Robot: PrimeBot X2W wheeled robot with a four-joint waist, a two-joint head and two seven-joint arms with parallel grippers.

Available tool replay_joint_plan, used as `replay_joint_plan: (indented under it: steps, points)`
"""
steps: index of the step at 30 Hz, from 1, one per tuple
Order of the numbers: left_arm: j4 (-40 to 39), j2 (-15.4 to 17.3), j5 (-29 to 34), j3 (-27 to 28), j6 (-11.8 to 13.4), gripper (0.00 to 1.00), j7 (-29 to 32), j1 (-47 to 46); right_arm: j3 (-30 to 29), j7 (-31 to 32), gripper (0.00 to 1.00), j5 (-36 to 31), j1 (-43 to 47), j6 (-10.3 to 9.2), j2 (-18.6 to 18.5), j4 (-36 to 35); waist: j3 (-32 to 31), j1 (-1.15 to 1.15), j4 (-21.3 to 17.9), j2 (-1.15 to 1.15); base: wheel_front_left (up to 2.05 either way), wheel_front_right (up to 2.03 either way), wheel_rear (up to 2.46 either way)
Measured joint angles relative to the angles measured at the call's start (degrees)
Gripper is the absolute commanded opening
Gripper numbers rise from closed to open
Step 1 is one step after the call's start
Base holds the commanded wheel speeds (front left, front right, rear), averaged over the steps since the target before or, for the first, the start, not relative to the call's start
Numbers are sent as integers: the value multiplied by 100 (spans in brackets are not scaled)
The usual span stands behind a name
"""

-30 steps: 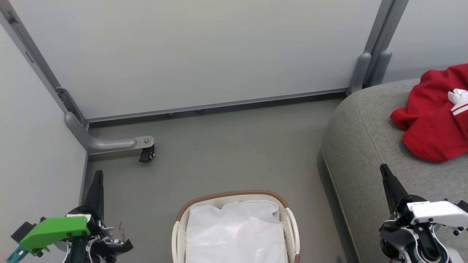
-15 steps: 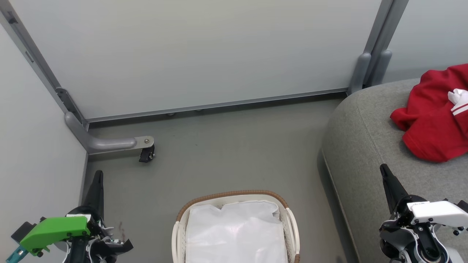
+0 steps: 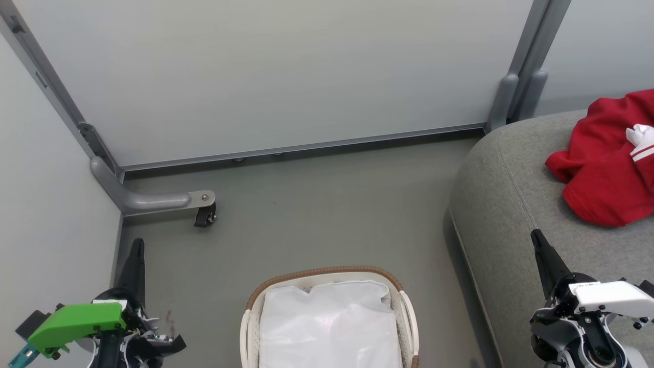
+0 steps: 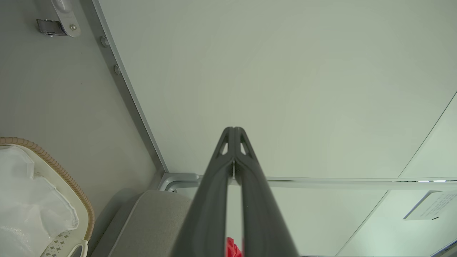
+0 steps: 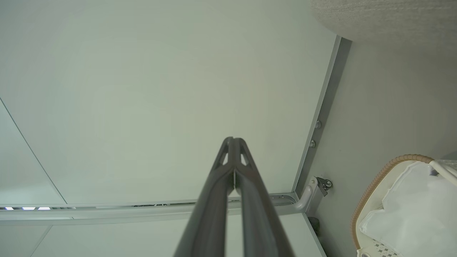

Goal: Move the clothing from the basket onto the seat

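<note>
Jaws, left gripper (image 3: 136,245): pressed together tip to tip, nothing between them. It is parked left of the basket (image 3: 327,271), with the fingers pointing away from the robot over bare floor (image 3: 317,204). This is judged a rest pose, as nothing to lift lies near it.

Jaws, right gripper (image 3: 536,236): likewise closed flat and empty. It is parked right of the basket, over the near edge of the seat (image 3: 506,204) and clear of the red fabric. This is judged to be drawn back so as not to drag what lies there.

Clothing (image 3: 603,168): a loose red heap with a white, striped-trim patch, lying on the seat well to the right of the basket and beyond it. It is cut by the picture's edge, so whether it is one garment or two cannot be told.

Basket: stands on the floor between the two grippers, close in front of the robot. Its visible contents are a crumpled white liner (image 3: 327,327); anything beneath that would be hidden.

Seat: a grey cushion with a rounded corner, right of the basket with a strip of floor between them.

Wall panel (image 3: 276,76): pale, beyond the basket, with a small caster (image 3: 204,217) at its foot to the basket's far left.

Status: the transfer is judged finished or nearly so, pending a check under the liner.
</note>
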Motion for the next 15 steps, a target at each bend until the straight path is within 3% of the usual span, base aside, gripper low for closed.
replay_joint_plan:
  steps: [15]
  points:
    - [0, 0, 0, 0, 0, 0, 0, 0, 1, -1, 0, 0, 0, 0, 0, 0, 0, 0, 0, 0, 0, 0, 0]
